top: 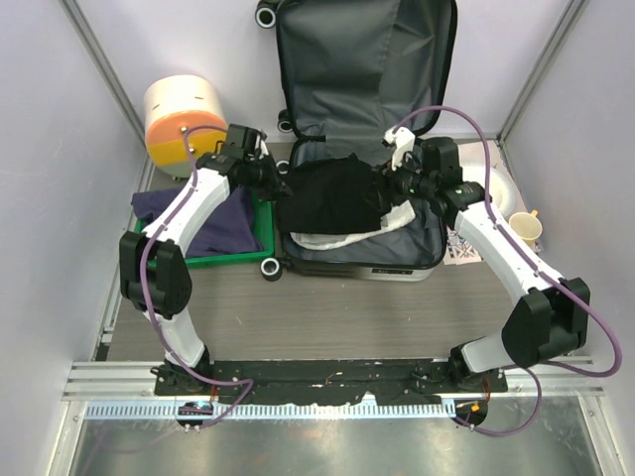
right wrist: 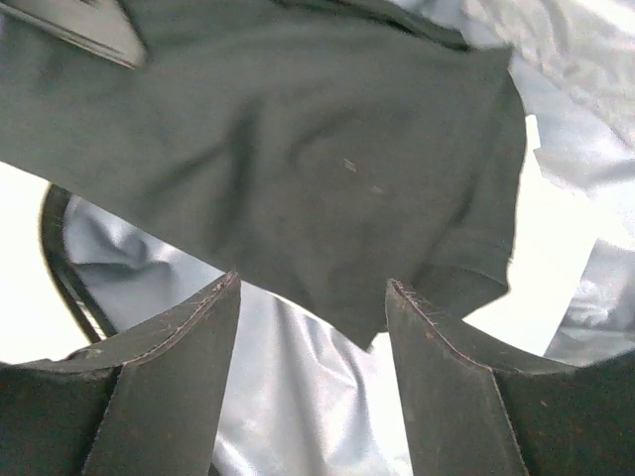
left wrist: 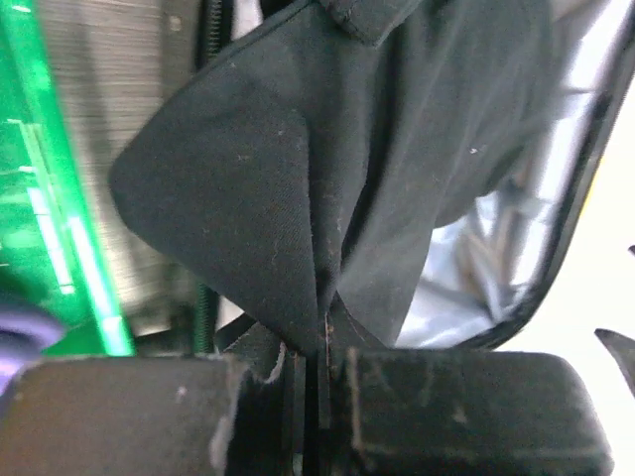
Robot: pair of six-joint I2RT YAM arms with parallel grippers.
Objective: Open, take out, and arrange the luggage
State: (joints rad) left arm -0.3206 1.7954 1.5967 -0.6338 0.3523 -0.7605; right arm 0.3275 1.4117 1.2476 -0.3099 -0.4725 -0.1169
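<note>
Black garment (top: 332,193) over luggage (top: 367,59), tray (top: 220,261) beside

The luggage (top: 362,69) lies wide open just right of the green tray (top: 238,260). Its lid lies back, dark grey inside. A black cloth (top: 332,193) is over its lower half.

1. Top external: looks steeply down from above and behind the arm bases, far enough back to take in the whole counter (top: 347,307), both arms and the open luggage (top: 362,69).
2. Left wrist: sits just behind the left hand (left wrist: 310,362), faces out along it, very close to a black garment (left wrist: 238,178); catches the green tray (left wrist: 25,198) at its left edge.
3. Right wrist: sits just behind the right hand (right wrist: 313,288), faces the same black garment from the opposite side, equally close.
4. Shared by all three: that garment over the luggage.
</note>
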